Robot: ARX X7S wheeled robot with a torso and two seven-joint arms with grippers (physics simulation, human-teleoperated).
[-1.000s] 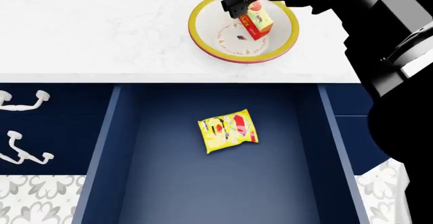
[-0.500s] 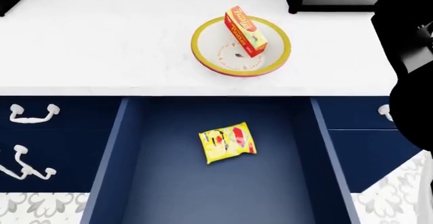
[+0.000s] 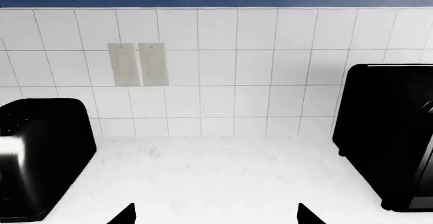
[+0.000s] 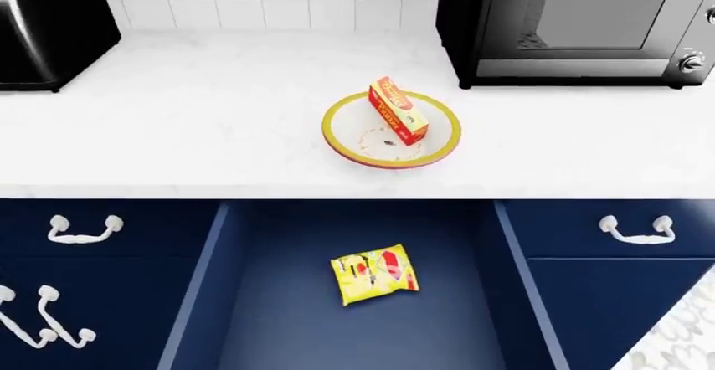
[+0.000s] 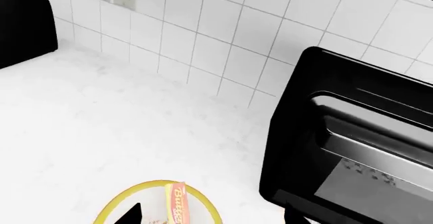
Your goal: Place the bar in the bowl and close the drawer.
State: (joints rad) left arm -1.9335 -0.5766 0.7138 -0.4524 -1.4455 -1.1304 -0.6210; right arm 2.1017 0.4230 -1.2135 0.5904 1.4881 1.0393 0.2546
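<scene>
- Now the bar (image 4: 398, 112) lies in the bowl (image 4: 341, 138), tilted on its rim, long axis running from 11 to 5 o'clock.
- It is a red-and-yellow carton; its label reads "Butter" in the right wrist view.
- Below at 6 o'clock, the navy drawer (image 4: 268, 303) stands open, holding a glossy yellow packet (image 4: 374, 274).
- My left pincer (image 3: 215, 216) and right pincer (image 5: 210, 216) both hang spread, holding nothing.

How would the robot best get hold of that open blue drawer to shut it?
The drawer is pulled out toward the robot, and its front with the handle lies below the head view's edge, unseen. Probably the best hold is that front, approached from the robot's own side and pushed toward the counter. The side walls are thin and upright, a poorer grip. The yellow packet inside lies flat, below the walls.
</scene>
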